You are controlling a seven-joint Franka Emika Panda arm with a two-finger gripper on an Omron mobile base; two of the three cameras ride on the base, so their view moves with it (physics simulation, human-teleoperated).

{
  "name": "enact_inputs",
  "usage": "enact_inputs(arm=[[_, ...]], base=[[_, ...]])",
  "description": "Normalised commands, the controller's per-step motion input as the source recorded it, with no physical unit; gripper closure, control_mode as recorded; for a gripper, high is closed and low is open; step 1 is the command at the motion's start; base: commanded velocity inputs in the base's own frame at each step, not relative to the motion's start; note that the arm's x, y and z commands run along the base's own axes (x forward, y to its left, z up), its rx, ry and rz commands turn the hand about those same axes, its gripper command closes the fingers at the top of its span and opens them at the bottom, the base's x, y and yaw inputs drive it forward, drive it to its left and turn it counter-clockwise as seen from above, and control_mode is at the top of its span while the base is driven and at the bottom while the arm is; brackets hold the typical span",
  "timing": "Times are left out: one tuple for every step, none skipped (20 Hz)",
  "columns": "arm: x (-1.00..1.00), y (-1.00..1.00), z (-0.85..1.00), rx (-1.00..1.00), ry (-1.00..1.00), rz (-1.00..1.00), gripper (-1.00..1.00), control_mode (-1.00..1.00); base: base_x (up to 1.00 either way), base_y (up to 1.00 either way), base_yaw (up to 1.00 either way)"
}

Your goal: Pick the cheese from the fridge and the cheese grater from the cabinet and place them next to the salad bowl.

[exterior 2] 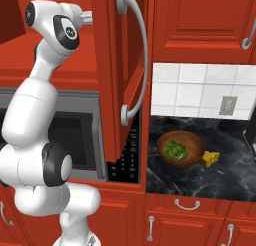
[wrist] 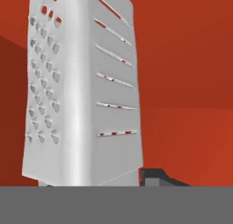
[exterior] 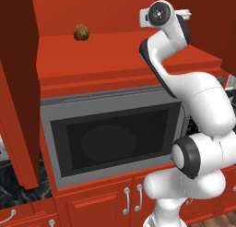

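The cheese grater (wrist: 82, 91) stands upright in the cabinet (exterior: 115, 50), right in front of the gripper (wrist: 98, 184), whose jaws look clamped on its base, though the contact is mostly hidden. It is probably light, stiff and slick-sided, so grip low on its flat faces.

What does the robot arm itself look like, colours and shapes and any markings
The arm is made of glossy white rounded segments with dark grey, nearly black, joints. Round caps with small grey discs mark the joints. No loose cables or markings show. In the hand view a dark fingertip shows.
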Motion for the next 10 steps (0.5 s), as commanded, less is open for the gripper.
enact_inputs(arm=[[0.00,0.00,0.15,0.12,0.00,0.00,1.00,-1.00],[0.00,0.00,0.24,0.21,0.00,0.00,1.00,-1.00],[0.00,0.00,0.28,0.25,0.00,0.00,1.00,-1.00],[0.00,0.00,0.31,0.29,-0.03,0.00,1.00,-1.00],[0.00,0.00,0.32,0.30,-0.04,0.00,1.00,-1.00],[0.00,0.00,0.34,0.28,-0.06,0.00,1.00,-1.00],[0.00,0.01,0.14,0.19,-0.06,0.00,1.00,-1.00],[0.00,0.13,0.01,0.09,-0.04,0.00,1.00,-1.00],[-0.02,0.23,0.00,0.04,-0.06,0.00,1.00,-1.00],[-0.01,0.27,0.00,0.01,-0.05,0.00,1.00,-1.00]], base=[[0.00,0.00,0.00],[0.00,0.00,0.00],[0.00,0.00,0.00],[0.00,0.00,0.00],[0.00,0.00,0.00],[0.00,0.00,0.00],[0.00,0.00,0.00],[0.00,0.00,0.00],[0.00,0.00,0.00],[0.00,0.00,0.00]])
